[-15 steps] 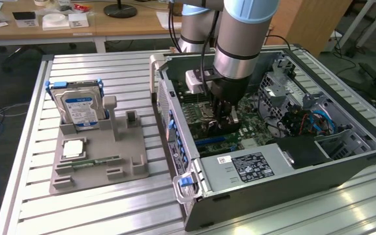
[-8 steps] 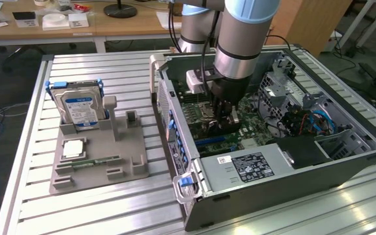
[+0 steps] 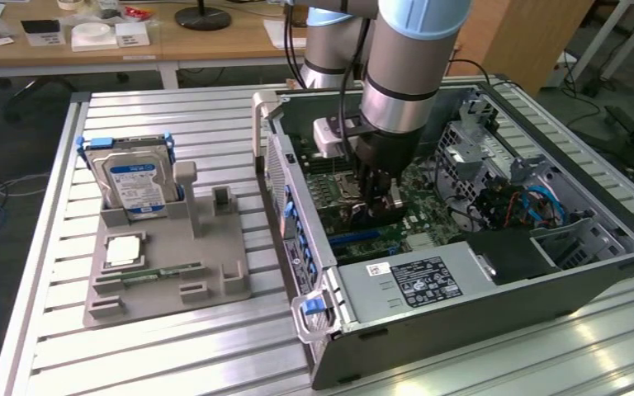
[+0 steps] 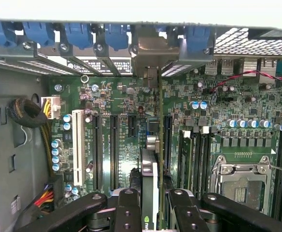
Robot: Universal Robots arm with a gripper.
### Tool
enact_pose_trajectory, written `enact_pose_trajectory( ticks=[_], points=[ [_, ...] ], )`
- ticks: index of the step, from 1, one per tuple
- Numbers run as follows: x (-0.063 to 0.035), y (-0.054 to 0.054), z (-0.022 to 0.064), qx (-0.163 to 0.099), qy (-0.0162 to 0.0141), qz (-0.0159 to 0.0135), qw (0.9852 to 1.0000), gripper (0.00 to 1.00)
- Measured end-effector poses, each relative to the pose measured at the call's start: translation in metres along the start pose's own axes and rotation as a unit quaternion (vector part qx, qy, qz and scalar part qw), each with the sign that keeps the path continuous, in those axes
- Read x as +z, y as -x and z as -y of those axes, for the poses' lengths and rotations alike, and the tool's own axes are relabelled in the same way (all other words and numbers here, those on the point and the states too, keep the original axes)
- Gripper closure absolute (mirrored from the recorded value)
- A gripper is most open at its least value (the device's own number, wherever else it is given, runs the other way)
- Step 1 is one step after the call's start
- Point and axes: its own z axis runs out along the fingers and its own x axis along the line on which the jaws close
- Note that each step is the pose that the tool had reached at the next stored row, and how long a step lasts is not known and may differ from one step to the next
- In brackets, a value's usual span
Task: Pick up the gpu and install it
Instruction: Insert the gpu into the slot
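Note:
The gpu (image 4: pixel 149 170) stands on edge inside the open computer case (image 3: pixel 461 289), seen end-on as a thin board running toward the rear slot openings. Its silver end bracket (image 4: pixel 153 50) lies up against the row of blue-clipped rear slots. My gripper (image 4: pixel 150 195) is shut on the card, one black finger (image 4: pixel 128 205) on each side of it. In the exterior view the gripper (image 3: pixel 378 206) reaches straight down into the case over the motherboard (image 3: pixel 333 177), and the dark gpu (image 3: pixel 375 221) hangs at its tip. Whether the card sits fully in its slot I cannot tell.
On the board are long black expansion slots (image 4: pixel 113 145), a white slot (image 4: pixel 77 145), memory slots and the CPU socket (image 4: pixel 240 181). A cable bundle (image 4: pixel 27 113) lies to the side. Outside the case, a grey holder (image 3: pixel 163 280) carries a blue-labelled hard drive (image 3: pixel 135 181) and a green memory stick (image 3: pixel 163 271).

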Motion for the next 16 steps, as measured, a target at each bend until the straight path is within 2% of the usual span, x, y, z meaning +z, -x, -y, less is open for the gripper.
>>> enact_pose_trajectory(
  ticks=[11,16],
  points=[
    [0.0003,0.0000,0.0014,0.000,0.0001,0.0000,1.0000,0.73],
    [0.0025,-0.0002,-0.0010,0.000,0.0001,-0.0001,1.0000,0.73]
  ],
)
